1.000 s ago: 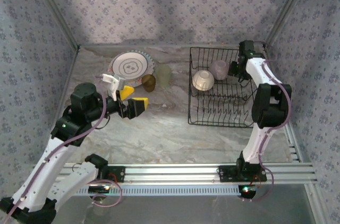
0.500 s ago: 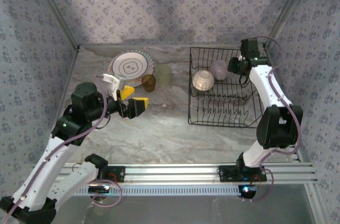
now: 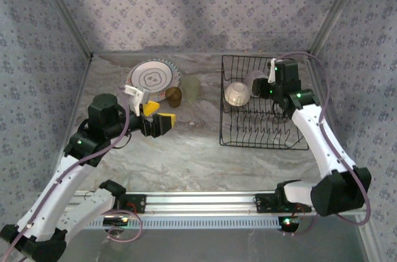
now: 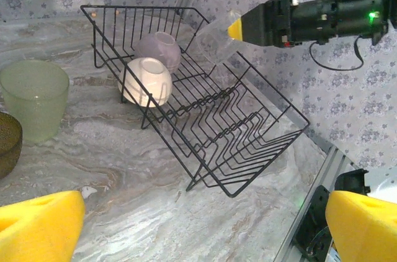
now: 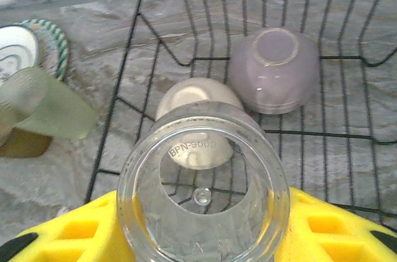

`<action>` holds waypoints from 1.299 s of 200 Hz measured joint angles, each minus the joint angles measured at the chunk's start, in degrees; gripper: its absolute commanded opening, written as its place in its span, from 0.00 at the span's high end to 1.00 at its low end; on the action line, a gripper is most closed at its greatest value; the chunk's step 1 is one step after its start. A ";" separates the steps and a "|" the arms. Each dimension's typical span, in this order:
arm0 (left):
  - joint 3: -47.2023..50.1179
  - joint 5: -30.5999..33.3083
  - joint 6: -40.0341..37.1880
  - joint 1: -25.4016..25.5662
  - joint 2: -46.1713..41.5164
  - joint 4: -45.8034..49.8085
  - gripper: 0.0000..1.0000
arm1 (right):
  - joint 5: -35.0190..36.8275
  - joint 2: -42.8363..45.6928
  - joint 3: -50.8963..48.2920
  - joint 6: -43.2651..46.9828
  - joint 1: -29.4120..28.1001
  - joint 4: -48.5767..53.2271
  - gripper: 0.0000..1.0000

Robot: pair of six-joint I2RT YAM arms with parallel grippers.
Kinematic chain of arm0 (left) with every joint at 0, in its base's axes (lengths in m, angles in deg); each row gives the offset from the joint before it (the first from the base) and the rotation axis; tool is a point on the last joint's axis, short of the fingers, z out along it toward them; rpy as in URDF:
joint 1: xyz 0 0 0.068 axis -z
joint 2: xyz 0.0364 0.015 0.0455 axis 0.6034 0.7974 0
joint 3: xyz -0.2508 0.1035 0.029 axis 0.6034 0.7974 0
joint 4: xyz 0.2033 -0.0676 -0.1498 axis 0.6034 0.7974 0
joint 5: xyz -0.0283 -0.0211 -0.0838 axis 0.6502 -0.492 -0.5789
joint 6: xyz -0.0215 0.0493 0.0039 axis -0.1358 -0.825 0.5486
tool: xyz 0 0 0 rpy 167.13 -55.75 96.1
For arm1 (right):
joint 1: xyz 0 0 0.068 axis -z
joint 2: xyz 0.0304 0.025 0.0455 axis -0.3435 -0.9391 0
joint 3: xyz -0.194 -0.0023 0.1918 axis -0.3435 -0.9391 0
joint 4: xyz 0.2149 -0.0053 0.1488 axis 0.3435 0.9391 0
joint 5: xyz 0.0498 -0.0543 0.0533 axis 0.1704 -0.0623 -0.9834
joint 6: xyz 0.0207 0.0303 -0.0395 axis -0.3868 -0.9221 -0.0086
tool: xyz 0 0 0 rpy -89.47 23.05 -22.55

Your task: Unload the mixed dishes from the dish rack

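My right claw (image 5: 205, 237) is clenched on a clear plastic tumbler (image 5: 203, 181), its yellow foam pads (image 5: 74, 231) pressed on either side, and holds it raised over the black wire dish rack (image 3: 254, 126) at the right of the grey marbled table (image 3: 186, 150). Two dishes lie upside down at the rack's back end, a pale lilac bowl (image 5: 275, 69) and just beside it a cream bowl (image 5: 198, 91). My left claw (image 3: 156, 113) hangs released, jaws wide apart, over the table's left side, near a frosted green cup (image 4: 34, 107), a small brown cup (image 3: 173, 95) and a white plate with grey rings (image 3: 152, 77).
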 measured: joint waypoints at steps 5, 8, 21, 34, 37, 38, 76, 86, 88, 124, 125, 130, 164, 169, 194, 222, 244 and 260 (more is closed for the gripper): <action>0.00 -0.02 0.13 0.00 0.02 0.00 0.01 | -0.74 0.61 -0.81 0.00 -0.31 -0.61 0.52; 0.00 -0.02 0.24 0.00 0.04 -0.02 0.01 | -1.20 0.98 -1.25 0.00 -0.44 -0.96 0.52; 0.24 -0.20 0.70 0.00 0.07 -0.55 0.01 | -3.48 2.23 -2.99 -0.04 -1.07 -2.45 0.52; 0.72 -0.35 1.53 0.00 0.37 -1.53 0.01 | -5.75 3.26 -4.44 -0.09 -1.57 -4.31 0.53; 0.83 -0.37 1.81 0.00 0.52 -1.79 0.01 | -6.25 3.48 -4.74 -0.15 -1.73 -4.79 0.53; 0.92 -0.37 1.95 0.00 0.63 -1.95 0.01 | -6.38 3.54 -4.83 -0.20 -1.75 -4.90 0.53; 4.48 -0.37 6.23 0.00 1.88 -5.84 0.01 | -12.79 6.93 -8.37 -1.84 -2.40 -11.15 0.52; 5.73 -0.37 7.76 0.00 1.86 -6.97 0.01 | -14.80 8.22 -9.99 -2.69 -2.40 -13.86 0.53; 5.86 -0.37 7.98 0.00 1.86 -7.19 0.01 | -15.23 8.48 -10.38 -2.91 -2.40 -14.47 0.52; 8.24 -0.79 13.09 0.00 2.16 -11.52 0.01 | -23.12 11.39 -17.59 -7.50 -2.40 -25.38 0.53; 8.24 -0.81 13.18 0.00 2.19 -11.61 0.01 | -23.32 11.41 -17.75 -7.65 -2.40 -25.66 0.52; 8.26 -1.05 13.77 0.00 2.40 -12.09 0.01 | -24.35 11.43 -18.75 -8.35 -2.40 -27.39 0.53; 8.72 -3.26 17.11 0.00 4.72 -17.94 0.01 | -31.45 11.15 -24.37 -14.56 -2.40 -38.62 0.53; 8.90 -3.61 17.62 0.00 5.07 -18.97 0.01 | -32.52 10.99 -24.98 -15.47 -2.40 -40.39 0.53; 9.46 -5.57 20.06 0.02 7.50 -23.82 0.01 | -37.07 9.94 -27.71 -20.02 -2.38 -48.72 0.53; 9.07 -8.85 21.22 0.02 11.21 -27.56 0.01 | -41.48 8.33 -30.21 -25.64 -2.23 -58.73 0.53; 7.04 -11.63 21.38 0.02 14.82 -28.22 0.01 | -44.57 5.92 -32.13 -30.80 -2.08 -67.56 0.53; 4.83 -13.57 21.35 0.02 17.03 -28.33 0.01 | -46.27 3.61 -33.33 -34.69 -1.88 -73.90 0.53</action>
